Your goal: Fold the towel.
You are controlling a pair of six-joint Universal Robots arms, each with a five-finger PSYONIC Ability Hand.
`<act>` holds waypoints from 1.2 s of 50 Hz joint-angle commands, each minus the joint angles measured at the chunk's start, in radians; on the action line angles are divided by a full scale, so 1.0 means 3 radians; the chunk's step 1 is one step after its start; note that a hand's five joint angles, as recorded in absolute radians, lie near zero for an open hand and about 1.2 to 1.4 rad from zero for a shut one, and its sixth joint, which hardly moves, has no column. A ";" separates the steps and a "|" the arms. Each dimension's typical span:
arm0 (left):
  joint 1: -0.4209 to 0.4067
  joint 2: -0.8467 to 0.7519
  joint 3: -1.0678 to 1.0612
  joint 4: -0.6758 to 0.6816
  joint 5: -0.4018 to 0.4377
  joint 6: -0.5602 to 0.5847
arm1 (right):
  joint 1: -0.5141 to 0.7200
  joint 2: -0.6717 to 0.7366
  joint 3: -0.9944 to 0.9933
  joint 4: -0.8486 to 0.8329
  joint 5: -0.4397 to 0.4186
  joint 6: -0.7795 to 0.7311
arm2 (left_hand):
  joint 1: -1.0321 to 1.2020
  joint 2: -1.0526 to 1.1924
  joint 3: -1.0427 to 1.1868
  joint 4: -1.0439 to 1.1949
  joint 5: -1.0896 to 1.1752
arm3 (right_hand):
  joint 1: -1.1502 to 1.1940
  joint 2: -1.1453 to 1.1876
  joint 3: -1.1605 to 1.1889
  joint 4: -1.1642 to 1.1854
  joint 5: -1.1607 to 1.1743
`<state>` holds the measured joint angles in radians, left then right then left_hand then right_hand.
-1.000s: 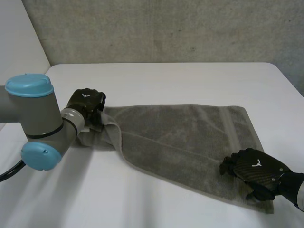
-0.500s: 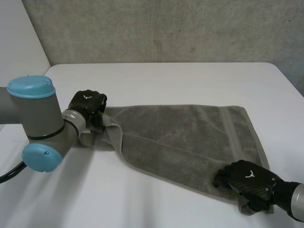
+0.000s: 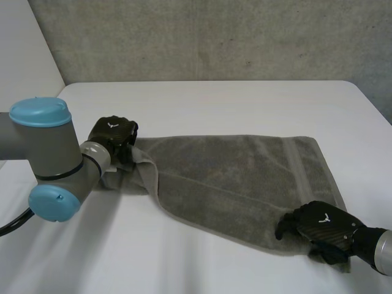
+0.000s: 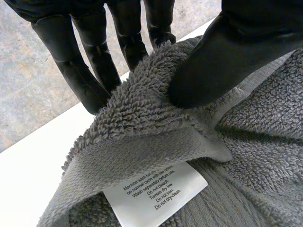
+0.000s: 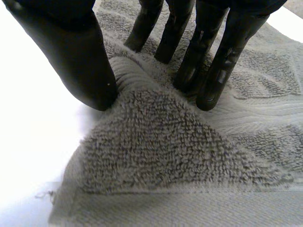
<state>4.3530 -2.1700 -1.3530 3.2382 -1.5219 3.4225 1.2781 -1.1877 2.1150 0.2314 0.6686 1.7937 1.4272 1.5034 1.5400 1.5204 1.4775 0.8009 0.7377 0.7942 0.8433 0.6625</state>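
looks like a lab test room: plain white table (image 3: 233, 104) before a bare concrete wall (image 3: 214, 37).

White table (image 3: 245, 98); grey towel (image 3: 233, 177) lying spread across it, one end bunched up.

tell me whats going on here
A two-armed robot is working on a grey terry towel spread across the white table. Its left hand pinches the bunched left corner, by the white care label. Its right hand pinches up the near right corner. The rest lies flat; no fold made yet.
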 commanded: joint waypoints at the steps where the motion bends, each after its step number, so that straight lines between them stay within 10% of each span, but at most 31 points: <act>1: -0.0004 0.0003 0.0000 0.0000 0.0001 -0.0001 | -0.0001 0.0001 -0.0030 -0.0025 -0.0004 0.0009 | -0.0103 -0.0357 -0.0479 -0.0414 -0.0852 | 0.0295 0.0505 0.0317 0.0153 0.0174; 35: -0.0096 0.0198 -0.0051 -0.0005 0.0001 -0.0139 | 0.0178 -0.0213 -0.0556 -0.0117 0.0016 0.1083 | -0.0103 -0.0357 -0.0479 -0.0414 -0.0852 | 0.1985 0.2195 0.2007 0.1843 0.1864; 45: -0.0050 0.0131 0.0030 0.0046 0.0001 -0.0139 | 0.0484 -0.0153 -0.1674 -0.0101 0.0174 0.2313 | -0.0112 -0.0366 -0.0488 -0.0422 -0.0861 | 0.1985 0.2195 0.2007 0.1843 0.1864; 60: -0.0029 -0.0283 0.0481 0.0501 -0.0076 -0.0354 | 0.1011 0.0988 -0.3292 -0.0096 0.0681 0.2770 | -0.0141 -0.0395 -0.0517 -0.0452 -0.0890 | 0.1985 0.2195 0.2007 0.1843 0.1864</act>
<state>4.3427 -2.1823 -1.2892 3.3319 -1.5257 3.3440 1.5065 -1.0513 1.3096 0.2089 0.8035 2.6182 1.4261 1.5034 1.5400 1.5204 1.4775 1.3274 1.2847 1.3140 1.3378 1.1555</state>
